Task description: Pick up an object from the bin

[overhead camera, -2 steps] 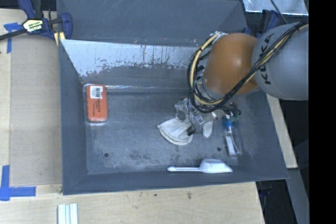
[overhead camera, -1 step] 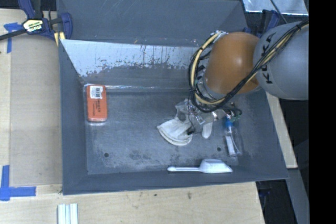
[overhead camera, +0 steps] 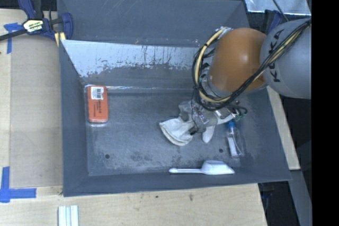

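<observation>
My gripper (overhead camera: 197, 120) is low in the right half of the bin, right at a crumpled white cloth (overhead camera: 177, 131) whose upper right edge meets its tip. Just right of it lies a clear pen-like thing with a blue cap (overhead camera: 232, 137). A white plastic scoop (overhead camera: 207, 169) rests along the front edge of the floor, below the gripper.
An orange rectangular block with a white label (overhead camera: 97, 104) lies at the far left of the floor, well away from the gripper. The arm with its orange cover and cables hangs over the bin's right side.
</observation>
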{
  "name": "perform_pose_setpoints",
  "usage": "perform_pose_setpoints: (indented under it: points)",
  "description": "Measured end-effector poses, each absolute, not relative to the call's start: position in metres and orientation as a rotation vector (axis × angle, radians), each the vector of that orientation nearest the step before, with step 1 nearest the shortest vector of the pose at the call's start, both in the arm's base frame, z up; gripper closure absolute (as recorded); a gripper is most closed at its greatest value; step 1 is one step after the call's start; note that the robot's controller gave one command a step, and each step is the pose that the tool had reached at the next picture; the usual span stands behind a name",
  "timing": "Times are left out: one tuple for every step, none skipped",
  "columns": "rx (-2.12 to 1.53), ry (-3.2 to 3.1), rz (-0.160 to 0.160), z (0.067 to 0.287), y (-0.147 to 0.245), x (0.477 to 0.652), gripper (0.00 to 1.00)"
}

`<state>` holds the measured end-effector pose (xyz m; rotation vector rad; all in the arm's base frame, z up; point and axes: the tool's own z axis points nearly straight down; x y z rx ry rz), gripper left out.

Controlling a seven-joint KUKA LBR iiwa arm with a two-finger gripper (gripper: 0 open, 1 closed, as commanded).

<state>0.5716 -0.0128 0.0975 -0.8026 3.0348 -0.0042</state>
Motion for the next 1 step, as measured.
perform_pose_setpoints:
  points:
    - [-0.802,3.032,-0.004,0.1146,-0.0123,0.5728,1.0]
